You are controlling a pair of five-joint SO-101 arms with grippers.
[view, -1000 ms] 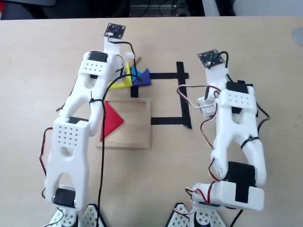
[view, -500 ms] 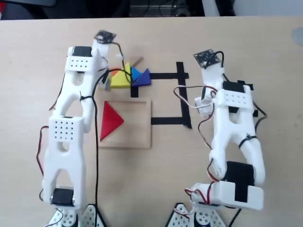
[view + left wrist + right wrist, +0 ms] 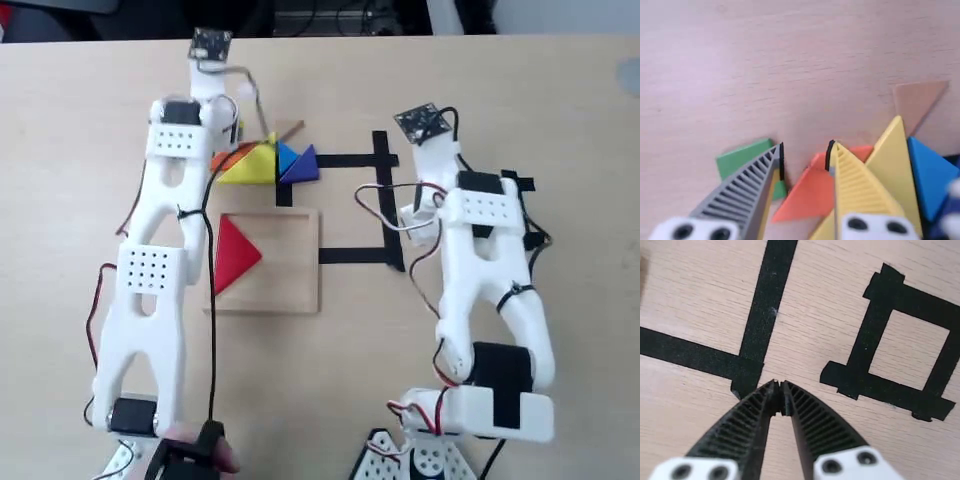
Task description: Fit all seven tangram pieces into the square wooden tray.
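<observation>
The left pincer (image 3: 805,157) now reaches farther over the worktop (image 3: 790,60), spread over the orange piece (image 3: 807,192); the right pincer (image 3: 779,389), pressed together, shifts slightly toward the tray (image 3: 300,290).

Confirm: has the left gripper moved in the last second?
Yes. In the high view the left gripper swung leftward, away from the black tape cross, and slightly farther from the square wooden tray.

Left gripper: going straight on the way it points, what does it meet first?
Probably the orange piece, lying between the open fingers of the left gripper; beyond it, bare table. Depth unclear.
</observation>
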